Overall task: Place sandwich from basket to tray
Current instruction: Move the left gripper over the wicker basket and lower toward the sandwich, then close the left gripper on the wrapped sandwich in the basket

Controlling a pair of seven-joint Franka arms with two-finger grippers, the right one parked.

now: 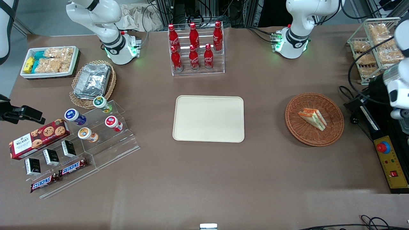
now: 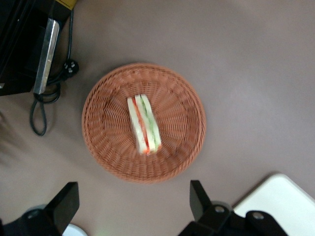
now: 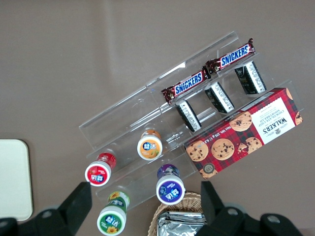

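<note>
The sandwich (image 1: pixel 313 118), a white-bread wedge with orange, red and green filling, lies on its side in the middle of the round reddish-brown wicker basket (image 1: pixel 303 131). The wrist view looks down on the sandwich (image 2: pixel 143 124) in the basket (image 2: pixel 179 123). My gripper (image 2: pixel 134 206) hangs high above the bare table just outside the basket's rim, open wide, with nothing between its fingers (image 2: pixel 199 199). The front view shows the arm's white wrist (image 1: pixel 397 92) at the working arm's end of the table. The cream tray (image 1: pixel 208 118) lies flat and bare at the table's centre, with one corner (image 2: pixel 283 204) showing beside my gripper.
A black control box with a red button (image 1: pixel 383 147) and cables (image 2: pixel 42 108) sit beside the basket at the working arm's end. A wire rack of snacks (image 1: pixel 377 48) stands there too. A cola bottle rack (image 1: pixel 195 48) stands farther from the camera than the tray.
</note>
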